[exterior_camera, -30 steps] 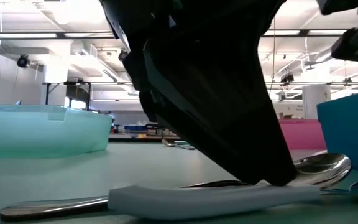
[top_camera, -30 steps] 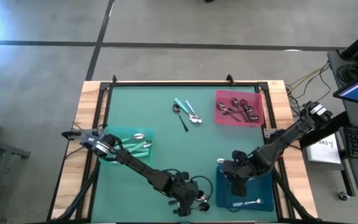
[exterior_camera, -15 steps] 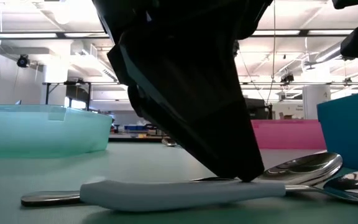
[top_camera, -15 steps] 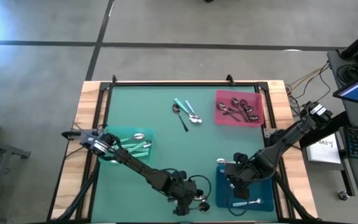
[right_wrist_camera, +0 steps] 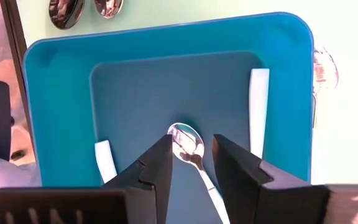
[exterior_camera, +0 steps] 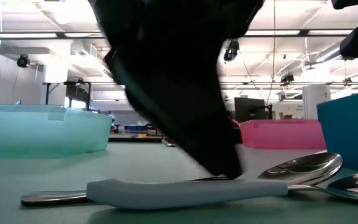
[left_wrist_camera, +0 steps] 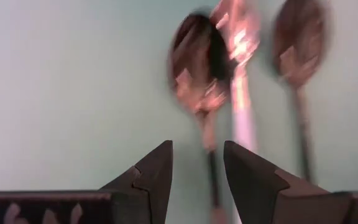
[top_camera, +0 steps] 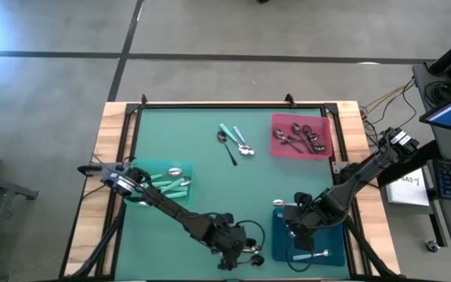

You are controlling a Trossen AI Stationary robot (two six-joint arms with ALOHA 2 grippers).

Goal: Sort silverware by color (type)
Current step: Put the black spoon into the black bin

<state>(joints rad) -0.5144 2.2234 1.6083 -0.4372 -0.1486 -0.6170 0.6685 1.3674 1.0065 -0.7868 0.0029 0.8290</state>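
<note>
While loose spoons (top_camera: 236,141) remain near the far edge of the table (top_camera: 202,157), sorting looks about half done. Three more spoons (left_wrist_camera: 303,37) lie at the near edge, just beside the blue tray (top_camera: 279,235). One of them has a pale blue handle (exterior_camera: 185,190) and lies flat on the surface.

The left gripper (left_wrist_camera: 197,146) is low over these spoons with its fingers (left_wrist_camera: 157,168) spread and nothing clamped. One thin spoon neck runs into the gap, so this is probably the line-up for a pick.

The blue tray sits at the near right corner and already holds pale-handled spoons (right_wrist_camera: 260,106), so that colour goes there. The right gripper (right_wrist_camera: 192,138) hangs over the tray's middle with a spoon bowl (right_wrist_camera: 184,134) right under it. It does not grip that spoon; the spoon just lies in the tray.

The teal tray (top_camera: 149,168) at the left edge has green-handled spoons (top_camera: 171,184). The pink tray (top_camera: 276,145) at the far right corner has dark spoons (top_camera: 300,135). That makes one bin per handle colour, spaced apart to keep the groups clean.

Risk: the near-edge spoons lie close together, so a grab could take two.
</note>
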